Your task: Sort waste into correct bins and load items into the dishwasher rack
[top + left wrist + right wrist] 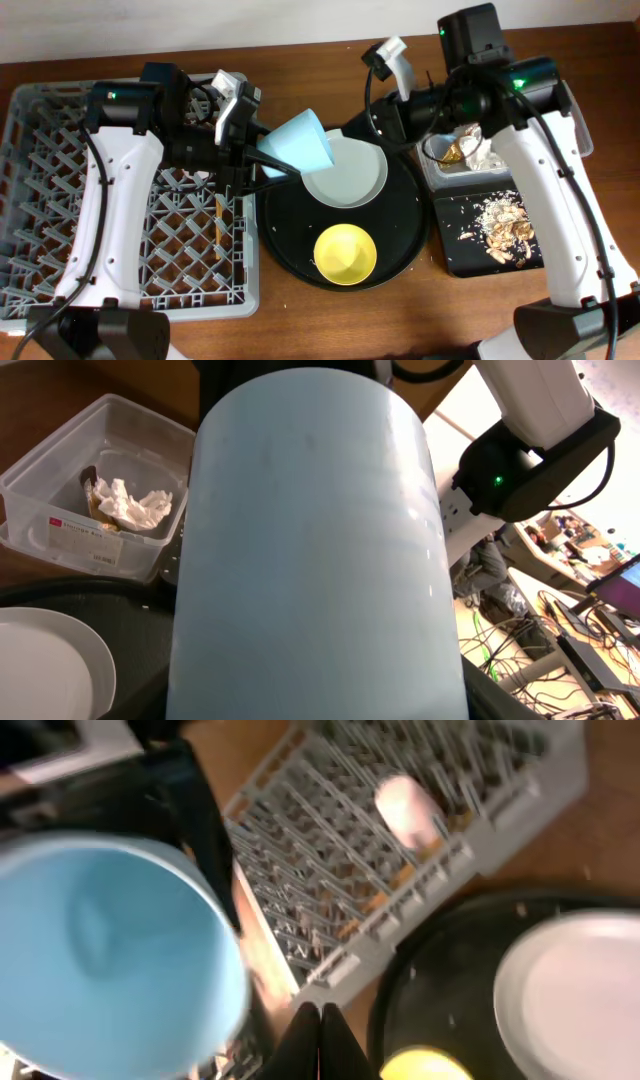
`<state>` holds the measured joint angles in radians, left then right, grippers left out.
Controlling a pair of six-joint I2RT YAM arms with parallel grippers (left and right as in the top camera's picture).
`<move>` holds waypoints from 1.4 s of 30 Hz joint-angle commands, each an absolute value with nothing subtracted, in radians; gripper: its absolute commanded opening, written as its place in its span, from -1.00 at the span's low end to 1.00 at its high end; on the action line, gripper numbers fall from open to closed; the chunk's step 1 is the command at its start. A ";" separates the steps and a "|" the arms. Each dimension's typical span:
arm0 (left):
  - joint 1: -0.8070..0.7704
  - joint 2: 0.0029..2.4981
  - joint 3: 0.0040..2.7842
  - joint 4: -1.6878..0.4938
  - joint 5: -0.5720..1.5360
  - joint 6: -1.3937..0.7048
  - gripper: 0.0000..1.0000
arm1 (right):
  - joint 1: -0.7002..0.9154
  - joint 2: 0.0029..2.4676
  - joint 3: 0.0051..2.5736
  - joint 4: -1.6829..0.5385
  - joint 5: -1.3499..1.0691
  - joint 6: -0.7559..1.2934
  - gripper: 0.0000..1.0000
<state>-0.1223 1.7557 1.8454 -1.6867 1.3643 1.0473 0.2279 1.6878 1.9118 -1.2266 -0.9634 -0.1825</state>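
Judging by its thin, smooth wall, the small blue cup (300, 142) was taken to be light, stiff plastic, unlikely to break but slick enough to twist in a narrow pinch. It was held tipped on its side, clear of the counter, above the seam between the dishwasher rack (60, 200) and the round black tray (410, 220). The left fingers (262, 167) were clamped on it at its narrower end. Where exactly they met the wall could not be told, since the cup's body filled the left wrist view. The right fingers (310, 1035) were seen pressed together with nothing between them. A modest, steady squeeze was judged sufficient, as little weight had to be carried. A hold across the wall was judged best suited for turning the cup mouth-down over the pegs, near the small pink cup (408, 808) already lodged in the rack.
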 commanded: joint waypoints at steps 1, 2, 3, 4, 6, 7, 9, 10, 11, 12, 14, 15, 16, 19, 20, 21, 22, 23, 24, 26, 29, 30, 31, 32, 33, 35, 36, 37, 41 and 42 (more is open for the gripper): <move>-0.123 1.739 1.847 -1.688 1.363 1.041 -0.54 | 0.237 1.670 1.913 -1.208 -1.134 -0.186 -0.92; -0.123 1.739 1.847 -1.688 1.363 1.041 -0.54 | 0.250 1.668 1.913 -1.222 -1.175 -0.204 -0.92; -0.123 1.739 1.847 -1.688 1.360 1.041 -0.54 | 0.256 1.659 1.913 -1.235 -1.178 -0.222 -0.92; -0.123 1.739 1.847 -1.688 1.351 1.041 -0.54 | 0.255 1.644 1.913 -1.243 -1.178 -0.225 -0.92; -0.123 1.739 1.847 -1.688 1.345 1.041 -0.54 | 0.265 1.618 1.913 -1.273 -1.178 -0.231 -0.92; -0.123 1.739 1.847 -1.686 1.345 1.041 -0.54 | 0.285 1.616 1.913 -1.308 -1.166 -0.243 -0.92; -0.123 1.739 1.847 -1.684 1.346 1.041 -0.54 | 0.337 1.617 1.913 -1.414 -1.084 -0.315 -0.92; -0.123 1.739 1.847 -1.681 1.346 1.041 -0.54 | 0.370 1.617 1.912 -1.471 -0.991 -0.335 -0.92; -0.123 1.739 1.847 -1.680 1.352 1.041 -0.54 | 0.398 1.617 1.909 -1.499 -0.938 -0.367 -0.92; -0.123 1.739 1.847 -1.679 1.371 1.041 -0.54 | 0.433 1.617 1.907 -1.508 -0.910 -0.366 -0.92; -0.121 1.739 1.847 -1.678 1.379 1.041 -0.54 | 0.421 1.616 1.908 -1.504 -0.903 -0.366 -0.92; -0.111 1.739 1.847 -1.681 1.379 1.040 -0.54 | 0.385 1.616 1.908 -1.504 -0.903 -0.358 -0.92; -0.084 1.739 1.847 -1.685 1.364 1.023 -0.54 | 0.313 1.616 1.908 -1.512 -0.904 -0.351 -0.92; 0.058 1.739 1.847 -1.681 1.229 0.881 -0.73 | 0.133 1.617 1.907 -1.557 -0.876 -0.351 -0.60; 0.109 1.739 1.847 -1.673 1.145 0.783 -0.73 | 0.100 1.617 1.907 -1.577 -0.826 -0.351 -0.60; 0.160 1.739 1.847 -1.656 0.960 0.572 -0.73 | 0.078 1.617 1.907 -1.603 -0.757 -0.351 -0.60; 0.192 1.739 1.847 -1.638 0.704 0.344 -0.72 | 0.076 1.617 1.907 -1.613 -0.715 -0.351 -0.54; 0.207 1.739 1.847 -1.625 0.419 0.126 -0.70 | 0.078 1.617 1.906 -1.616 -0.672 -0.351 -0.36; 0.207 1.739 1.847 -1.628 0.231 0.004 -0.71 | 0.078 1.618 1.900 -1.617 -0.630 -0.351 0.10; 0.203 1.739 1.846 -1.684 0.121 -0.064 -0.71 | 0.078 1.619 1.892 -1.608 -0.618 -0.351 0.97; 0.167 1.739 1.798 -1.688 0.096 -0.083 -0.71 | 0.078 1.622 1.892 -1.589 -0.616 -0.351 0.97; 0.143 1.739 1.756 -1.684 0.096 -0.084 -0.71 | 0.078 1.622 1.892 -1.589 -0.616 -0.351 0.97; 0.125 1.739 1.721 -1.673 0.096 -0.083 -0.71 | 0.078 1.622 1.892 -1.589 -0.616 -0.351 0.97; 0.105 1.739 1.662 -1.626 0.096 -0.083 -0.70 | 0.078 1.622 1.892 -1.589 -0.616 -0.351 0.97; 0.099 1.739 1.619 -1.586 0.097 -0.084 -0.70 | 0.078 1.622 1.892 -1.589 -0.616 -0.351 0.97; 0.099 1.739 1.567 -1.540 0.097 -0.084 -0.70 | 0.078 1.622 1.892 -1.589 -0.616 -0.351 0.97; 0.099 1.739 1.543 -1.506 0.098 -0.091 -0.70 | 0.078 1.622 1.892 -1.589 -0.616 -0.351 0.97; 0.099 1.739 1.516 -1.455 0.101 -0.102 -0.70 | 0.078 1.622 1.892 -1.589 -0.616 -0.351 0.97; 0.099 1.739 1.506 -1.411 0.101 -0.102 -0.69 | 0.078 1.622 1.892 -1.589 -0.616 -0.351 0.97; 0.099 1.739 1.506 -1.411 0.101 -0.102 -0.51 | 0.078 1.622 1.892 -1.589 -0.616 -0.351 0.97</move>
<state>0.0990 1.7435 1.5105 -1.4147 0.1036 -0.0917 0.0799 1.6329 1.8946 -1.5898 -0.6243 -0.3447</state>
